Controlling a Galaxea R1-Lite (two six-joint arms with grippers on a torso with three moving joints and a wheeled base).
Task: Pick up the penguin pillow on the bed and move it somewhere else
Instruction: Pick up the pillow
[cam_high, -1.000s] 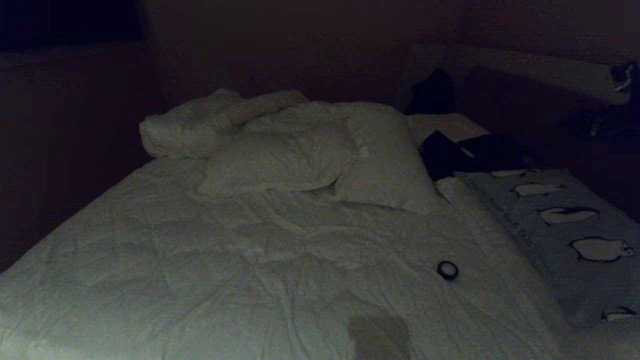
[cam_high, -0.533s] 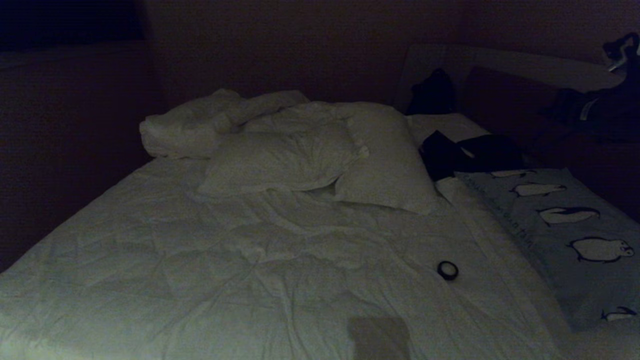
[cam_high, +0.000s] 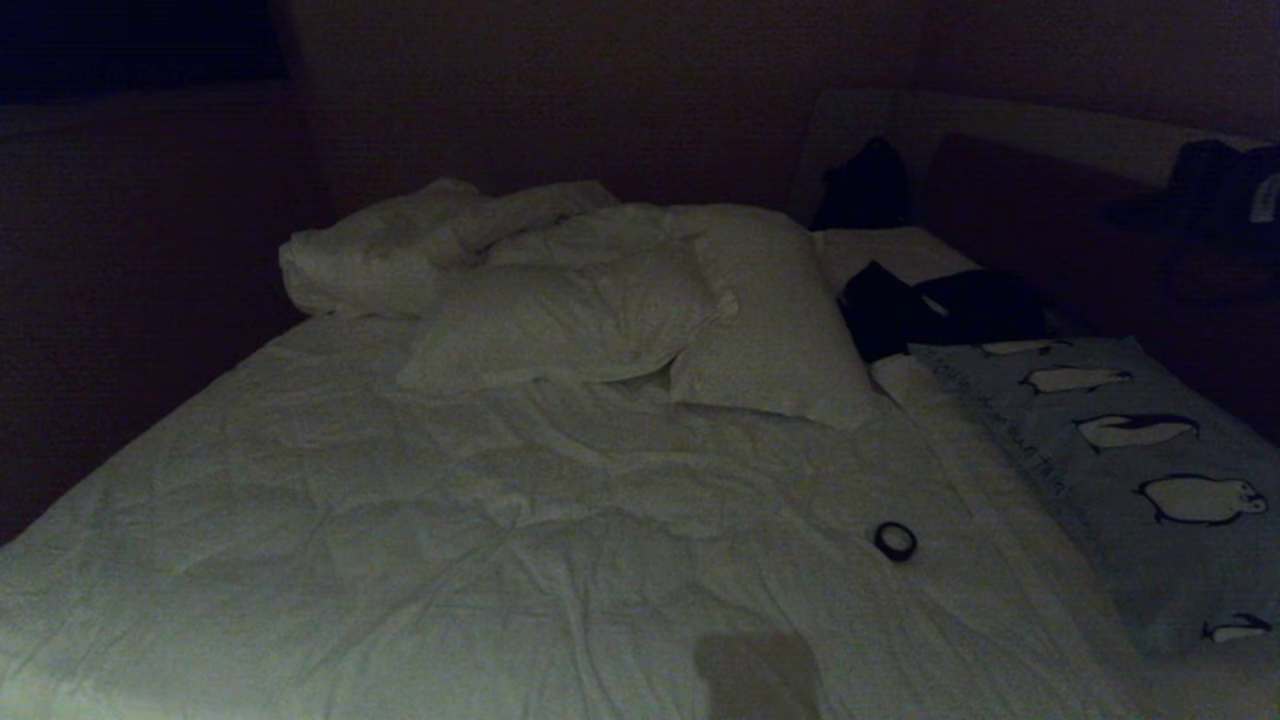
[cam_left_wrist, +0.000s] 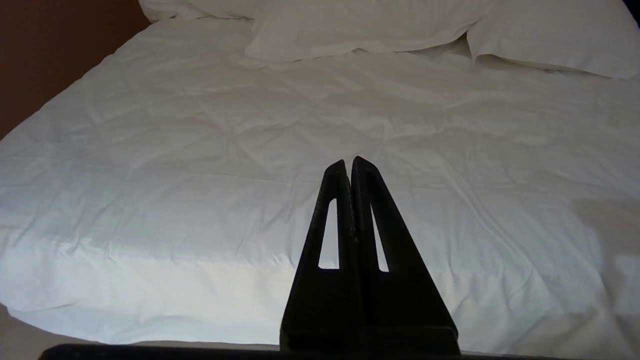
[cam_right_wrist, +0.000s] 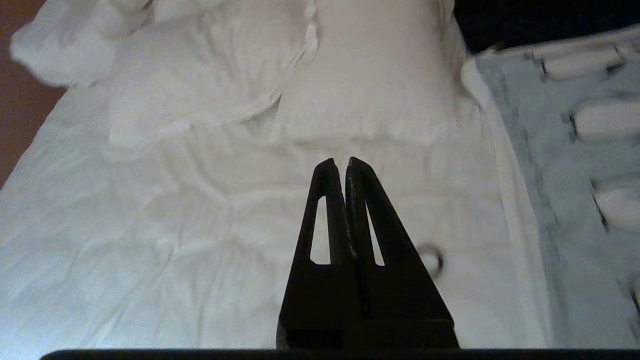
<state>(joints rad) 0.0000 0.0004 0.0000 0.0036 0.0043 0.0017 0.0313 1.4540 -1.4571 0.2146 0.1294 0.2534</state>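
Observation:
The penguin pillow (cam_high: 1130, 470), light blue-grey with a row of black-and-white penguins, lies along the right side of the bed (cam_high: 500, 520). It also fills one side of the right wrist view as the penguin pillow (cam_right_wrist: 575, 165). My right gripper (cam_right_wrist: 340, 162) is shut and empty, hanging above the white bedding beside the pillow and apart from it. In the head view the right arm (cam_high: 1225, 190) is only a dark shape at the upper right. My left gripper (cam_left_wrist: 348, 161) is shut and empty, over the near part of the bed (cam_left_wrist: 200, 150).
A small black ring (cam_high: 895, 540) lies on the quilt left of the penguin pillow, and shows as a ring (cam_right_wrist: 434, 260) by my right fingers. Dark clothes (cam_high: 940, 305) lie beyond the pillow. Two white pillows (cam_high: 560, 320) and a rumpled duvet (cam_high: 400, 250) sit at the head.
The right arm's dark shape at the upper right edge rose, then came lower and further into the dark. Pillow, ring and bedding have not moved.

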